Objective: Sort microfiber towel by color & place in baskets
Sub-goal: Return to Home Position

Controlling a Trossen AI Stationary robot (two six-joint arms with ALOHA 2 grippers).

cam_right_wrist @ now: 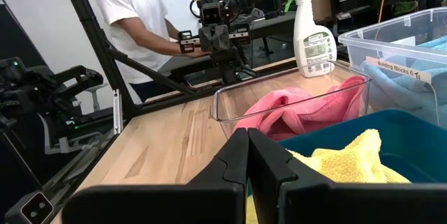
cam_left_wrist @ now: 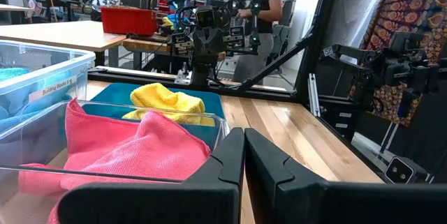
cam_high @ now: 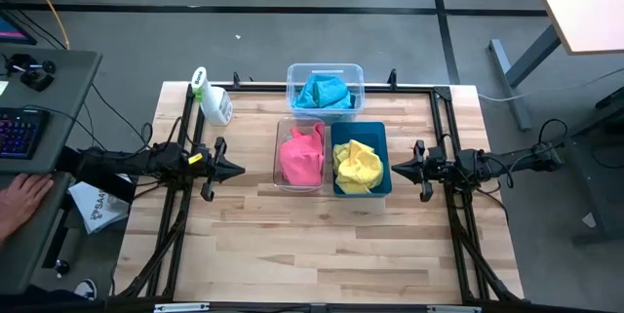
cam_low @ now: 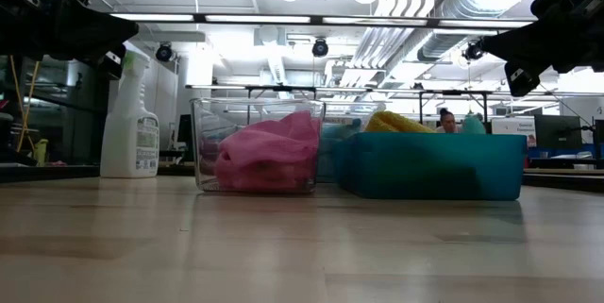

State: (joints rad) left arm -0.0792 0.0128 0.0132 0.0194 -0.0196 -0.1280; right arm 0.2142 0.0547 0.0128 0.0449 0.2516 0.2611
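1. Left of the teal-blue bin (cam_high: 384, 153), past the clear bin (cam_high: 280, 178) that stands against it, the left hand (cam_high: 240, 169) hangs above the desk (cam_high: 322, 245). Its arm is stretched level and points toward the bins.
2. That hand's two fingers (cam_left_wrist: 223, 161) are pressed flat against each other from base to tip, clenched on nothing.
3. Right of the teal-blue bin, the right hand (cam_high: 394, 168) holds the mirror pose. Its arm is level and raised off the desk, and it aims at the bin's side wall, near it but apart.
4. Its fingers (cam_right_wrist: 269, 165) are likewise clenched together and empty.
5. Inside the teal-blue bin lies a crumpled yellow towel (cam_high: 358, 165), which the low view shows rising a little above the rim.
6. The clear bin touching the teal-blue bin's left wall holds a bunched pink towel (cam_high: 302, 155).
7. Behind the teal-blue bin, toward the desk's far edge, a second clear bin (cam_high: 356, 75) holds a blue towel (cam_high: 324, 91).
8. Well to the left of the teal-blue bin and farther back, a white spray bottle (cam_high: 213, 100) stands upright.
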